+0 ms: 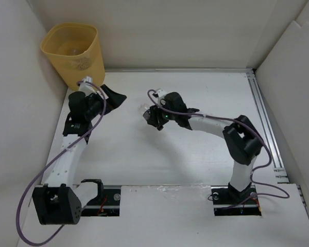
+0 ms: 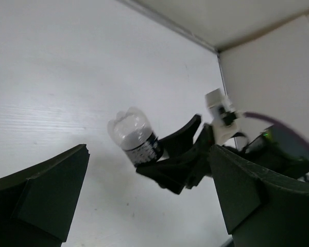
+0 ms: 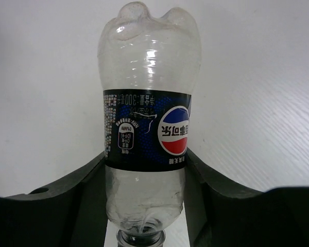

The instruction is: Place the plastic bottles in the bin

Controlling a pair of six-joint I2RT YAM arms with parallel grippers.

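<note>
one bottle (image 3: 147,128) gripped by right end effector (image 3: 144,175); left end effector (image 1: 112,95) spread near bin (image 1: 88,60).

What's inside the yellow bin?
In the bin, a faint clear shape lies at the bottom, maybe a bottle. The bin's near wall hides the rest.

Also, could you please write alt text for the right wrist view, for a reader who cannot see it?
A clear plastic bottle with a black label is clamped between the two dark fingers of the right gripper, neck toward the camera, base pointing away. Behind it is a plain white table.
</note>
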